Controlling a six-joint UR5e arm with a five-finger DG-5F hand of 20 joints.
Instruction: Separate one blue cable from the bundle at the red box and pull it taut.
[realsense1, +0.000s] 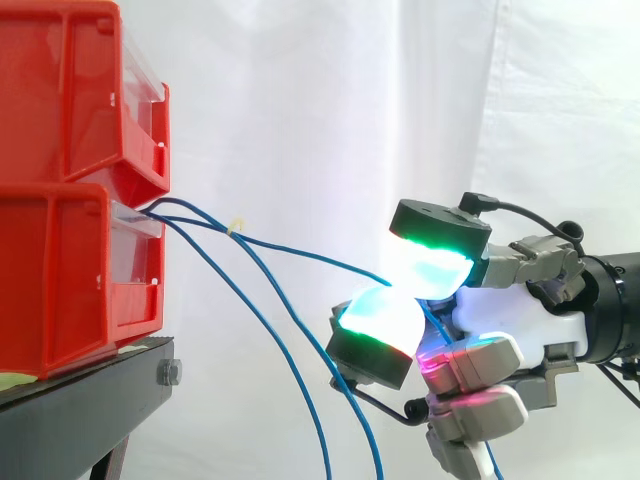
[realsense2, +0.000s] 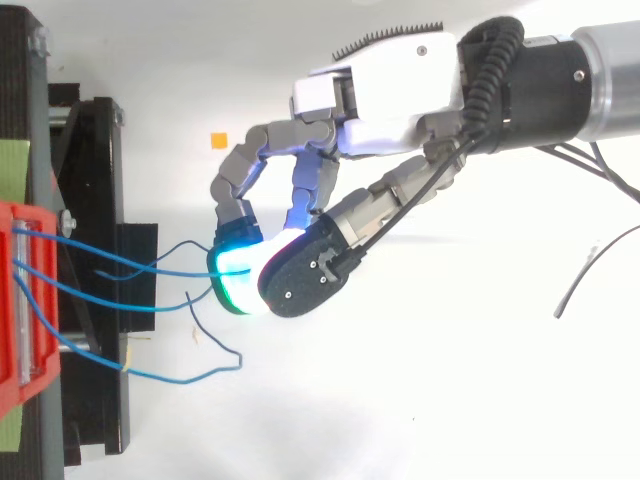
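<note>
Several thin blue cables come out of the gap between the two stacked red boxes at the left. One blue cable runs across to my hand and is pinched between two green-glowing fingertips. It runs in a shallow curve from the boxes to the pinch. Its tail drops below the hand. Two other cables hang down loose toward the floor. In the top view the hand reaches in from the right, fingers curled on the cable just right of the stand.
The red boxes sit on a black stand at the left edge. A white curtain fills the background. A loose blue cable end lies curled on the white floor below the stand, and a small orange marker lies farther back.
</note>
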